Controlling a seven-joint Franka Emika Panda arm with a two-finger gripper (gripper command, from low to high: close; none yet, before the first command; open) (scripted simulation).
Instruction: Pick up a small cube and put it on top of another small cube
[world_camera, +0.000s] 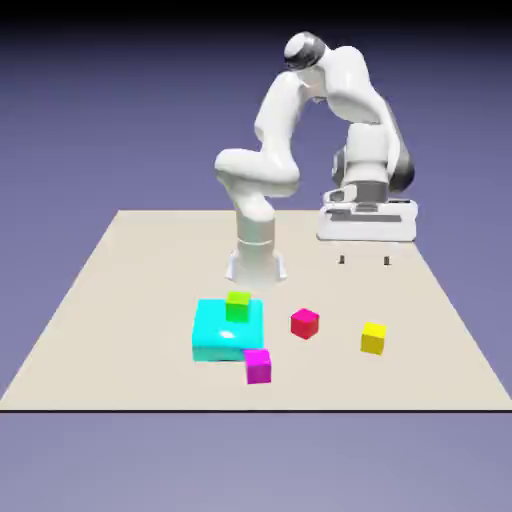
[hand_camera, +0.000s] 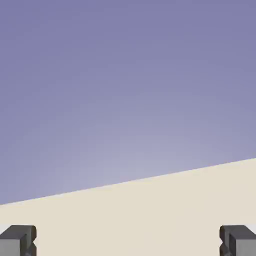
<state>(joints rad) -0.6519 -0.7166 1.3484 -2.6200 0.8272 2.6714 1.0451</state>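
Pincer (world_camera: 364, 260) spread wide, nothing between tips; likely kept so to fit around cube. Hangs above far part of table (world_camera: 150, 290), toward exterior view's right, well apart from blocks. Yellow cube (world_camera: 373, 339) sits on tabletop, nearer camera, apart from red cube (world_camera: 305, 324), so fingers should have room around it. Lime-green cube (world_camera: 238, 307) appears perched on flat cyan block (world_camera: 228, 346), raised, so carried cube probably needs extra lift.
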